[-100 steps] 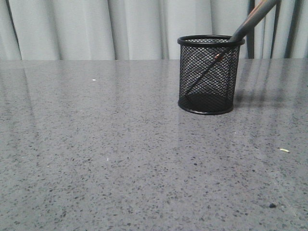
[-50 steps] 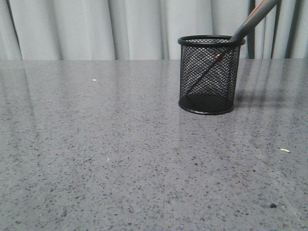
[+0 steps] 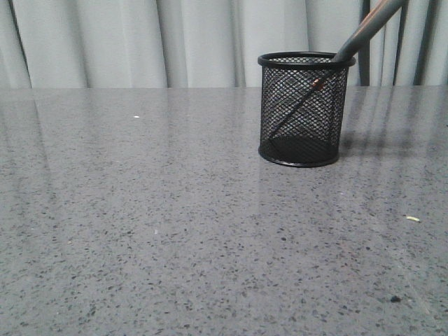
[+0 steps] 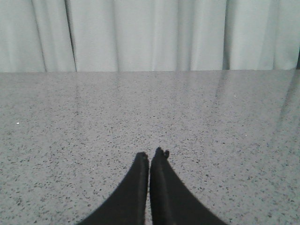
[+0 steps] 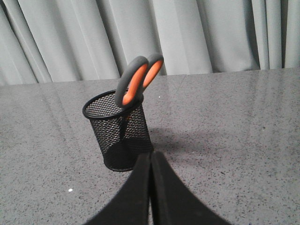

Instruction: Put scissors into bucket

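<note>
**Far right of table: scissors seated in bucket**

Far right on the table (image 3: 140,231), the scissors (image 5: 136,82) stand blades-down in the bucket (image 3: 303,112), handles leaning over the rim. Right gripper (image 5: 150,159) sits near the bucket, fingers pressed together, empty. Left gripper (image 4: 150,157) likewise pinched together, empty, over bare table. Risk: top-heavy handles could tip the light bucket if an arm brushes them.

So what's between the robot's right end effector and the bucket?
Only bare grey table lies between the right end effector and the bucket, shown in the right wrist view.
</note>
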### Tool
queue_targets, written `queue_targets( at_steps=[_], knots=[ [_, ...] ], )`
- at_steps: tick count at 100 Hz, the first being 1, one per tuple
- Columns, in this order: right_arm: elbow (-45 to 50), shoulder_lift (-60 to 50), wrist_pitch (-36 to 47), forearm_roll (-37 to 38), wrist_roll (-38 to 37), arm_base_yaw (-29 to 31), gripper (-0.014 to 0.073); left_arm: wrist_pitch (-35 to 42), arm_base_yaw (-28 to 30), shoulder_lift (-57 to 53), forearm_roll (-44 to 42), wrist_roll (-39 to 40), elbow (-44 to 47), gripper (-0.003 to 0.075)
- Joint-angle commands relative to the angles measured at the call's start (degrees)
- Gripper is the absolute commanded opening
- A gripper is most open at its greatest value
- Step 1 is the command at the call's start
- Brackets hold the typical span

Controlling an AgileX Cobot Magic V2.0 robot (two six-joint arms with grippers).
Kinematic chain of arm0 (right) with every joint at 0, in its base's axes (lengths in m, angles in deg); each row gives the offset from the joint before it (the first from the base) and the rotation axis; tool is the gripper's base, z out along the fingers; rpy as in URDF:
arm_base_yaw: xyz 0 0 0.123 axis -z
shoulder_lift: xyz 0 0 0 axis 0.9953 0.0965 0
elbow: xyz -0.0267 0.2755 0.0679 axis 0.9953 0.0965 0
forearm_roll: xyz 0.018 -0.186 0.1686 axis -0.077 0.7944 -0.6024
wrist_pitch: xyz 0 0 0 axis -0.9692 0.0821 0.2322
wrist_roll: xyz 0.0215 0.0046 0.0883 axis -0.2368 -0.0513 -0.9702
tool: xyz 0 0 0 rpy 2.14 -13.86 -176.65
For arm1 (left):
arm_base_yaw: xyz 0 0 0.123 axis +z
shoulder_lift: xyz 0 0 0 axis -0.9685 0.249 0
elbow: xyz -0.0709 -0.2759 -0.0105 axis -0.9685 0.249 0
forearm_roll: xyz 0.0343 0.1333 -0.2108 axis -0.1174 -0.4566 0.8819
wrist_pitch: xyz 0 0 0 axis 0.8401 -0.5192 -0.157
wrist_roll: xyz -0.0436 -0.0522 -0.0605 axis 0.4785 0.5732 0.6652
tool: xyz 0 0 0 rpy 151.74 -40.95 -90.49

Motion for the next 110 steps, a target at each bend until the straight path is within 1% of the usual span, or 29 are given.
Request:
queue_targets(
  at_steps=[1,9,82,95,101,106,110],
  knots=[
    [-1.45,0.71,3.38,-0.85,0.09,0.25,-0.0066,2.29,0.15,-1.71,0.04,0.77,2.44,-0.0020],
    [-1.40,0.71,3.38,-0.85,0.09,0.25,-0.0066,0.03,0.15,-1.71,0.34,0.77,2.33,-0.0020],
    [-1.40,0.71,3.38,-0.74,0.09,0.25,-0.0066,0.02,0.15,-1.71,0.34,0.77,2.33,-0.0020],
    [-1.32,0.71,3.58,4.29,0.09,0.25,-0.0066,0.02,0.15,-1.71,0.34,0.77,2.33,-0.0020],
    [-0.79,0.71,5.76,6.21,0.09,0.25,-0.0066,0.02,0.15,-1.71,0.34,0.77,2.33,-0.0020],
    [0.43,0.71,8.30,9.33,-0.60,0.25,-0.0066,0.02,0.15,-1.71,0.34,0.77,2.33,-0.0020],
    [1.84,0.58,10.93,13.93,-2.96,0.25,-0.0066,0.02,0.15,-1.71,0.34,0.77,2.33,-0.0020]
  ],
)
